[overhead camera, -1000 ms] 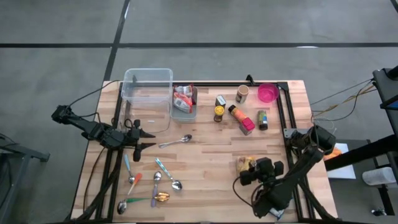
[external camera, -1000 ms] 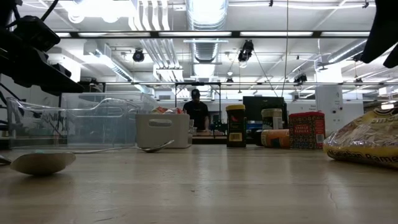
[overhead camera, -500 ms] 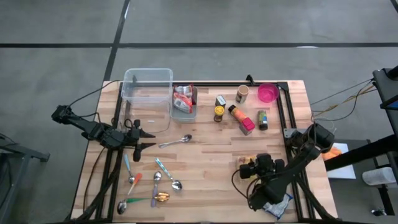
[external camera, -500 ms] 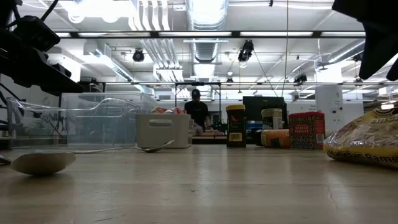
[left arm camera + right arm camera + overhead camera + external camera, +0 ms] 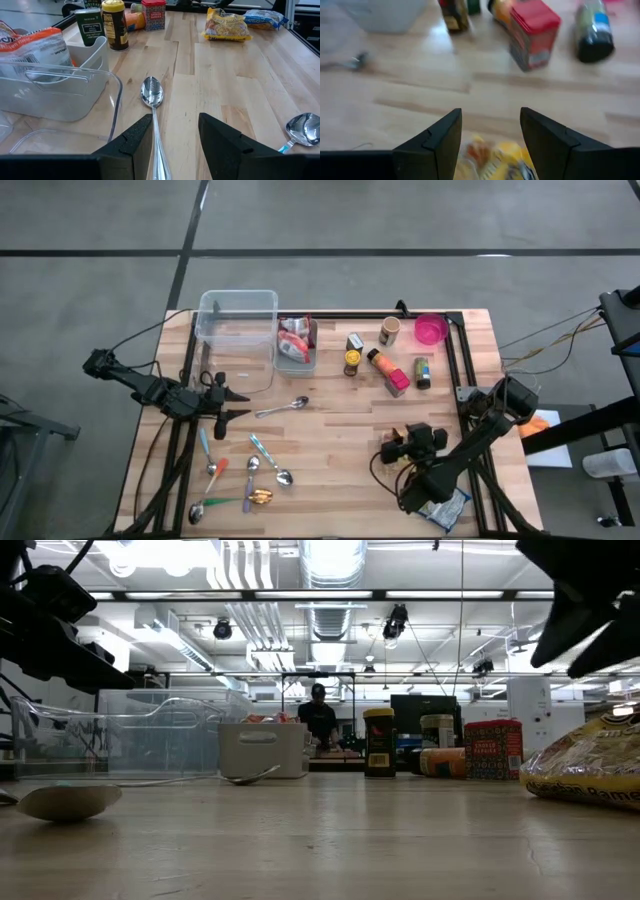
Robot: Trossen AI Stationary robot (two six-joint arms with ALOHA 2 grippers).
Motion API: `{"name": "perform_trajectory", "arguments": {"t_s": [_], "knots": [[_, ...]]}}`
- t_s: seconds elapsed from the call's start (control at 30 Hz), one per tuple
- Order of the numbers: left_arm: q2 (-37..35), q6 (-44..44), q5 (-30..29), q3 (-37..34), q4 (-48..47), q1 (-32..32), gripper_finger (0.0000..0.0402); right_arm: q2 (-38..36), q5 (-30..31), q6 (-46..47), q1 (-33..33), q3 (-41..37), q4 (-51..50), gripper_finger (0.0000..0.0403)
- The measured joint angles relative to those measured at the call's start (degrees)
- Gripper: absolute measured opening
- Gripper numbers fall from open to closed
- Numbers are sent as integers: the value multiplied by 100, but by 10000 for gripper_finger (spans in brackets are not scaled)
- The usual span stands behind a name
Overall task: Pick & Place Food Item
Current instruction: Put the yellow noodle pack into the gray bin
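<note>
The food item, a yellow crinkly packet (image 5: 492, 155), lies flat on the wooden table near its right side; it also shows in the low view (image 5: 590, 768) and the left wrist view (image 5: 226, 25). My right gripper (image 5: 490, 117) hangs open just above the packet and slants down at it, one finger on either side, touching nothing. From above, the gripper (image 5: 392, 448) covers most of the packet. My left gripper (image 5: 238, 404) waits open at the table's left side, above a spoon's handle (image 5: 156, 135).
A clear bin (image 5: 238, 330) and a small white bin (image 5: 297, 348) holding packets stand at the far left. Jars, a red box (image 5: 535, 30) and a pink bowl (image 5: 431, 330) stand at the far right. Several spoons (image 5: 250, 475) lie near left. A blue-white packet (image 5: 447, 510) lies near right.
My right gripper has moved toward the table's far edge and a little toward its left, and has sunk lower. It now stands over the yellow packet and hides it in the high view. The packet has not moved.
</note>
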Motion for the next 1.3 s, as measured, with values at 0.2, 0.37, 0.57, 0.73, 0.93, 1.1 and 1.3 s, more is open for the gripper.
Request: {"name": "perform_trajectory", "arguments": {"t_s": [0.2,0.37,0.57,0.73,0.93,1.1,1.3], "knots": [[0,1,2,0,-1,0,163,2,31,863,75,-43,-230,200],[-1,1,2,0,1,-1,163,2,-492,1204,186,-50,-426,200],[0,1,1,0,0,0,163,2,-763,1206,302,-63,-597,200],[0,1,1,0,1,-1,163,28,-969,1189,309,-150,-419,200],[-2,1,2,0,1,0,163,28,-779,1023,300,-353,96,205],[-2,1,2,0,0,0,163,28,-716,1034,293,-594,372,243],[0,1,2,0,1,0,163,28,-905,1090,293,-781,609,306]]}}
